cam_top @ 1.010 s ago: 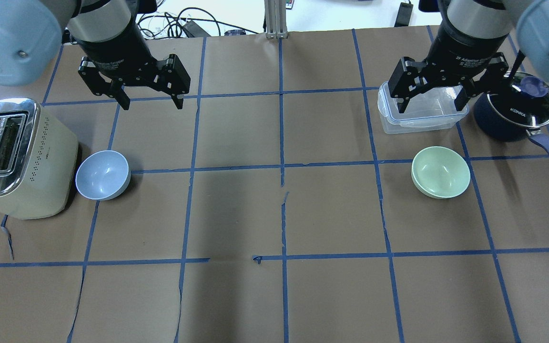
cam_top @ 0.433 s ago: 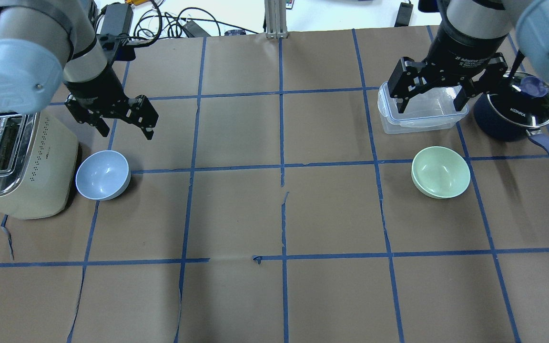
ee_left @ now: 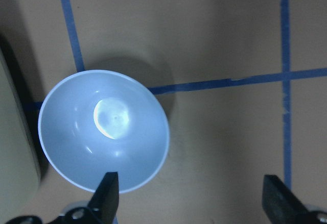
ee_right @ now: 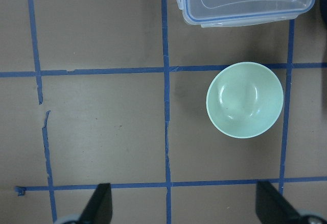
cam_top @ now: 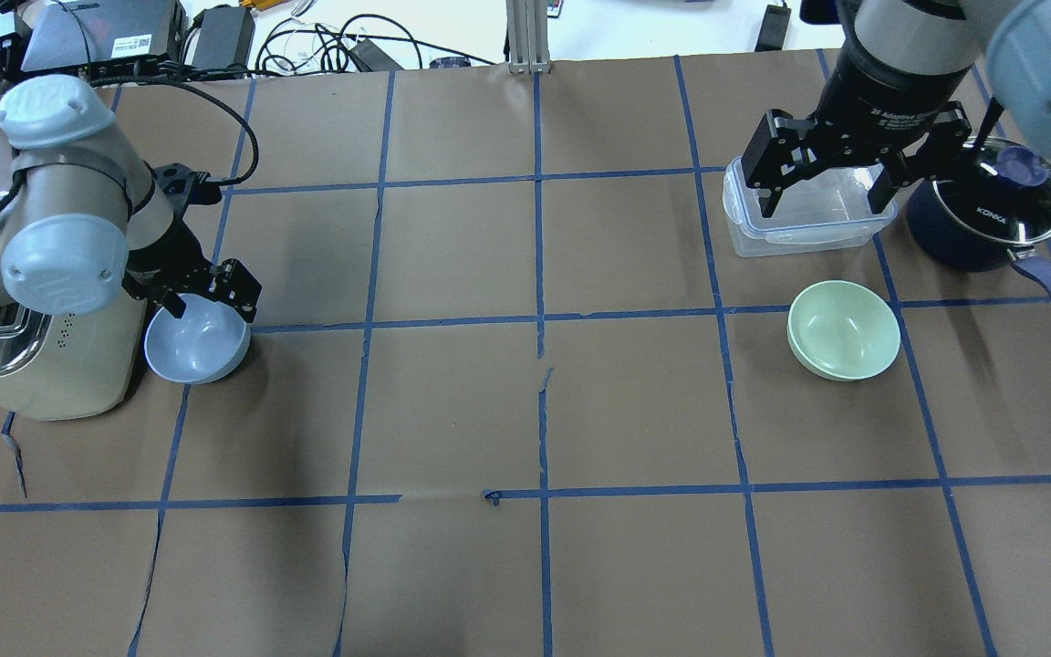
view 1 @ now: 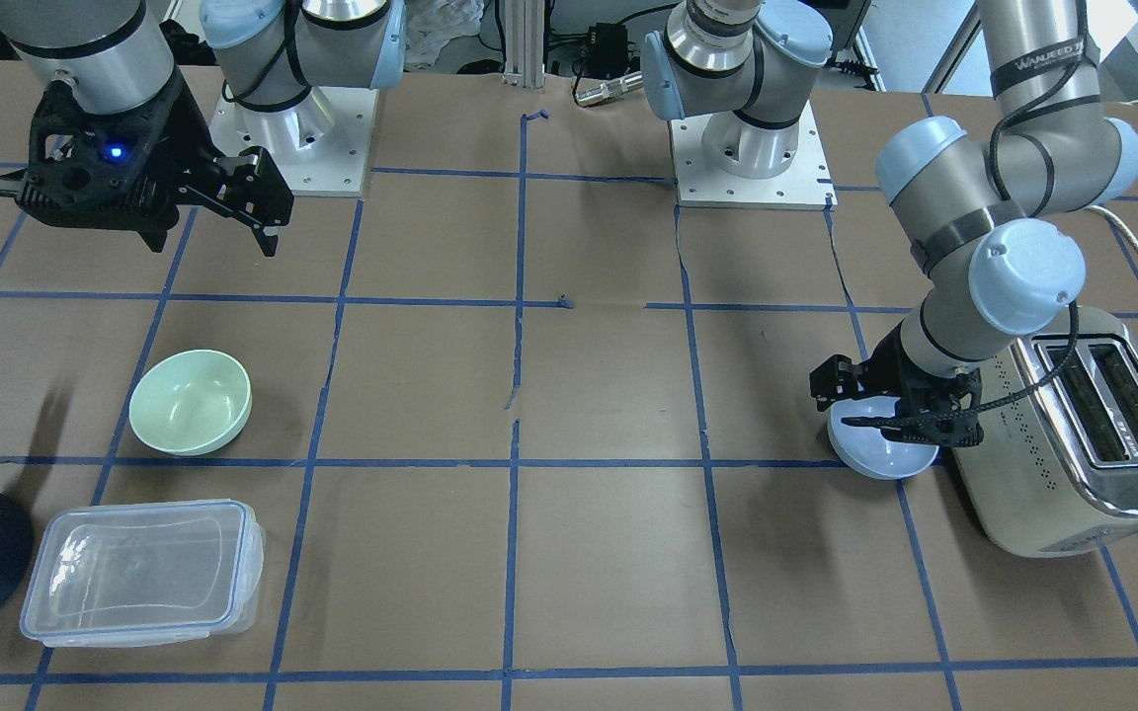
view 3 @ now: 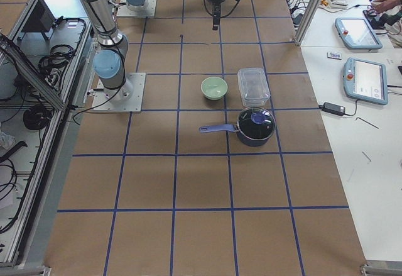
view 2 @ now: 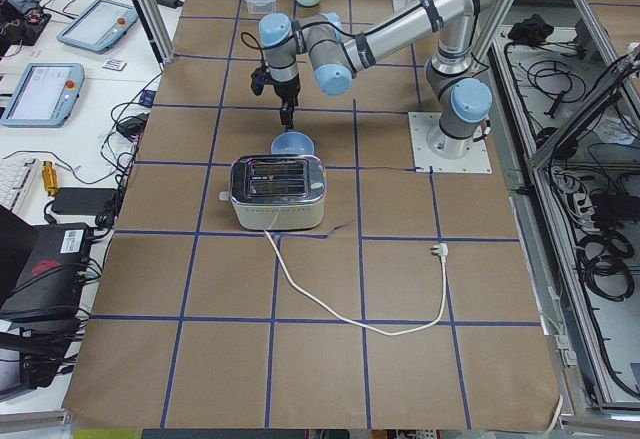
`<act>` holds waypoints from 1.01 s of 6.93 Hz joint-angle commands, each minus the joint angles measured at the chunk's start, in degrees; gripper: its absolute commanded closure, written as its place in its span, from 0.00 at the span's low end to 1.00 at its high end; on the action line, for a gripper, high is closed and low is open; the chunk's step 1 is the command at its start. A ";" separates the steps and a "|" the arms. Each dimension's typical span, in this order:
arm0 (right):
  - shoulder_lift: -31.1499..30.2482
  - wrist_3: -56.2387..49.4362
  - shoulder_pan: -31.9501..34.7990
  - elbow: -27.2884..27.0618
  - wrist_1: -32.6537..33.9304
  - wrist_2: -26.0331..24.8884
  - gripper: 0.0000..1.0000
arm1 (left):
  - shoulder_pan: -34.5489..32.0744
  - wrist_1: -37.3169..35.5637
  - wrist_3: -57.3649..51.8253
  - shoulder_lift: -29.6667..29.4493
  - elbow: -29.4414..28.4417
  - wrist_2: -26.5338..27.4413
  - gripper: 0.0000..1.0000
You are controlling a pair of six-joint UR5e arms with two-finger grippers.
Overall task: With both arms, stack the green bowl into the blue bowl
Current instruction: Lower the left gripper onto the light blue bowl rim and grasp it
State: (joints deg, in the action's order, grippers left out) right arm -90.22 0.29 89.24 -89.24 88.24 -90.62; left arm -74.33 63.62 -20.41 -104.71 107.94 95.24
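The blue bowl [cam_top: 199, 345] stands upright next to the toaster; it also shows in the left wrist view [ee_left: 104, 132] and the front view [view 1: 880, 456]. My left gripper [cam_top: 208, 301] is open and empty, some way above the bowl's far rim. In the left wrist view one fingertip [ee_left: 108, 183] is at the rim and the other is over bare paper. The green bowl [cam_top: 843, 329] stands upright on the right, also in the right wrist view [ee_right: 244, 99]. My right gripper [cam_top: 825, 193] is open and empty, high above the table, beyond the green bowl.
A cream toaster [cam_top: 51, 365] stands close against the blue bowl's left side. A clear plastic container [cam_top: 808, 226] and a dark navy saucepan [cam_top: 982, 214] with a glass lid stand behind the green bowl; the pan's handle points toward the front right.
My left arm has swung down and toward the blue bowl, from high at the back to some way above its rim. The right gripper has barely moved. Both bowls stay in place.
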 commanded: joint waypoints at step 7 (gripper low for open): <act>0.04 -0.02 -0.03 -0.06 0.00 0.00 0.00 | -0.37 -3.23 0.55 -5.25 0.69 -0.58 1.00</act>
State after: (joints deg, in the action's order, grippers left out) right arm -90.24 0.26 89.21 -89.30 88.24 -90.61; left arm -74.28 60.43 -19.90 -110.01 108.62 94.76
